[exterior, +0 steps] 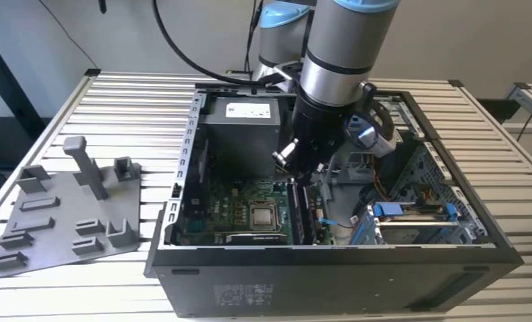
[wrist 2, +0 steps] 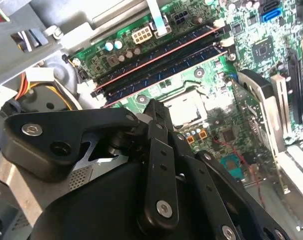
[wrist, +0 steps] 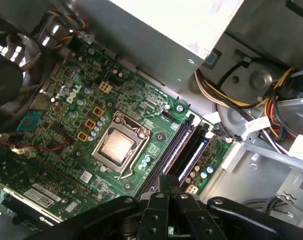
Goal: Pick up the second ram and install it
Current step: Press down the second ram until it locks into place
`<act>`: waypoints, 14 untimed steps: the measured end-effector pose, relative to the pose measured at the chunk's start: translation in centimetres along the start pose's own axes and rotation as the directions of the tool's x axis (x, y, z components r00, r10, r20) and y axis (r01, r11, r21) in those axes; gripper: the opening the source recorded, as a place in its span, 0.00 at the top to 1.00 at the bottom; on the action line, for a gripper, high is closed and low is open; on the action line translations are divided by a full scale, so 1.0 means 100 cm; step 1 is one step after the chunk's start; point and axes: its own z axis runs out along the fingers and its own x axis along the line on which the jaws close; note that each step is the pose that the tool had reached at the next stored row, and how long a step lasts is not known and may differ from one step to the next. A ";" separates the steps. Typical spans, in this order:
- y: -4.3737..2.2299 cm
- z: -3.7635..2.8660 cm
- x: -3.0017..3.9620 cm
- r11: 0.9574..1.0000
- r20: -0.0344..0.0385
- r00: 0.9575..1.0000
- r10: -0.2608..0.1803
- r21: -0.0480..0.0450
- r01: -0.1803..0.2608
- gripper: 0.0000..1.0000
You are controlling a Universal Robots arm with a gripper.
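My gripper hangs inside the open computer case, just above the long black memory slots of the green motherboard. In both wrist views its black fingertips are pressed together, with nothing visible between them. They sit right over one end of the slots. Two of the slot lines show a thin reddish top edge in the second wrist view. I cannot tell the second ram apart from the slots.
A grey fixture plate with pegs lies on the slatted table at the exterior view's left. Beside the slots is the processor in its socket. The power supply, cable bundles and a blue-clipped drive cage crowd the case around the arm.
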 end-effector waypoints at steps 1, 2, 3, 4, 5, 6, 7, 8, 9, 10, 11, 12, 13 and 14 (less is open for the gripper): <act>0.0000 0.0000 0.0000 1.000 0.000 1.000 -0.010 0.000 0.010 0.89; 0.0000 0.0000 0.0000 1.000 -0.001 1.000 -0.018 0.000 0.018 0.89; 0.0000 0.0000 0.0000 1.000 -0.001 1.000 -0.025 0.000 0.025 0.89; 0.0000 0.0000 0.0000 1.000 -0.001 1.000 -0.031 0.000 0.031 0.89; 0.0000 0.0000 0.0000 0.999 -0.002 0.999 -0.039 0.001 0.039 0.89; 0.0001 0.0000 0.0000 0.999 -0.002 0.999 -0.049 0.001 0.049 0.89; 0.0001 0.0000 0.0001 0.998 -0.002 0.998 -0.060 0.001 0.060 0.89; 0.0001 0.0000 0.0001 0.998 -0.003 0.998 -0.069 0.001 0.069 0.89; 0.0001 0.0000 0.0002 0.997 -0.003 0.997 -0.077 0.001 0.077 0.89; 0.0001 0.0000 0.0002 0.996 -0.003 0.996 -0.085 0.001 0.085 0.89; 0.0002 0.0000 0.0002 0.996 -0.004 0.996 -0.093 0.001 0.093 0.89; 0.0002 0.0000 0.0002 0.995 -0.004 0.995 -0.101 0.001 0.101 0.89; 0.0002 0.0000 0.0003 0.994 -0.004 0.994 -0.109 0.002 0.109 0.89; 0.0002 0.0000 0.0003 0.993 -0.005 0.993 -0.117 0.002 0.117 0.89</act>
